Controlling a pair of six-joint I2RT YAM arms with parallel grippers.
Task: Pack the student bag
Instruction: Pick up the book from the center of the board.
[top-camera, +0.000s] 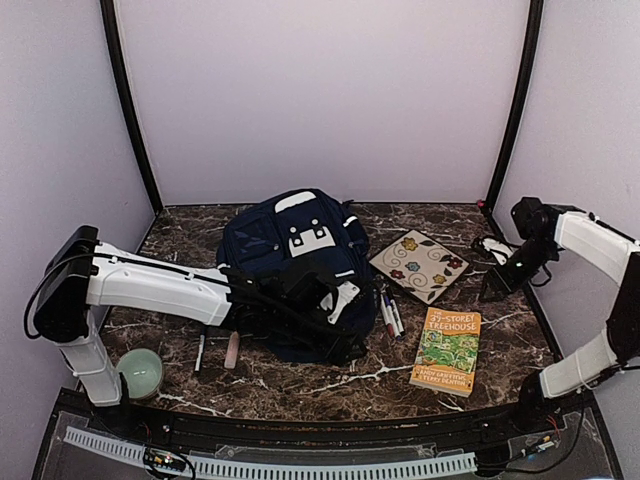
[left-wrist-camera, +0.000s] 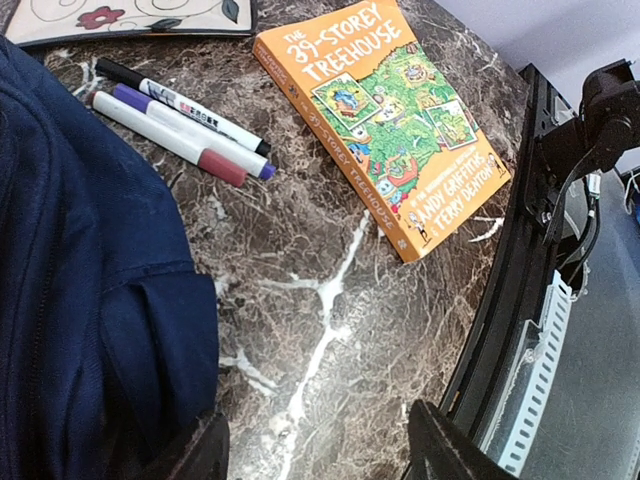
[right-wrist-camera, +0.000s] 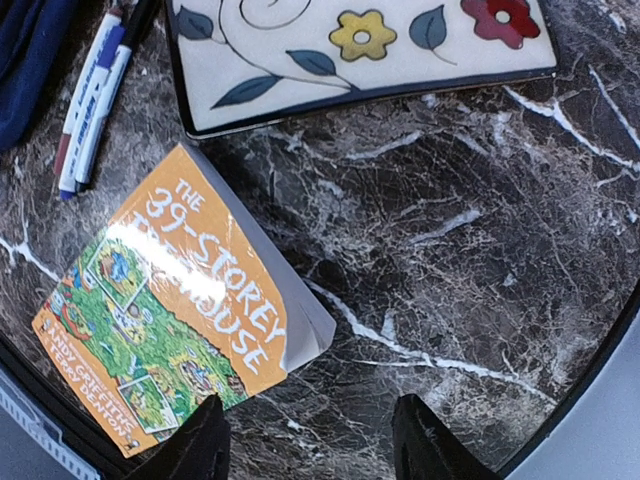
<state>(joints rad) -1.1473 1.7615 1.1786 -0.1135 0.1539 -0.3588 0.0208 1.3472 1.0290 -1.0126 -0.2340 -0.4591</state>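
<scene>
Hovering low over the marble table (left-wrist-camera: 330, 330), the left gripper (left-wrist-camera: 320, 455) had its jaws spread with nothing between them, one finger just beside the navy fabric of the student bag (top-camera: 295, 270). The bag lay mid-table, and the left arm crossed its near half, so whether the zip was open could not be told. The right gripper (right-wrist-camera: 310, 445) was also spread and empty, above bare marble just past the corner of the "39-Storey Treehouse" paperback (right-wrist-camera: 170, 320).

Risks from here, as judgement:
- The left finger sat so near the bag that any sweep could snag the cloth and drag the bag onto the three markers (left-wrist-camera: 185, 125) (round barrels, they would roll).
- The paperback lay flat on hard stone near the table's front edge. A pinch from above would likely slip off the cover or shove it toward the rail.
- If the opening was shut or sagging, anything lifted would have nowhere to go.
- The flower-patterned square pad (top-camera: 420, 264) lay close to both markers and book, so a wide approach by the right arm could knock it.
</scene>
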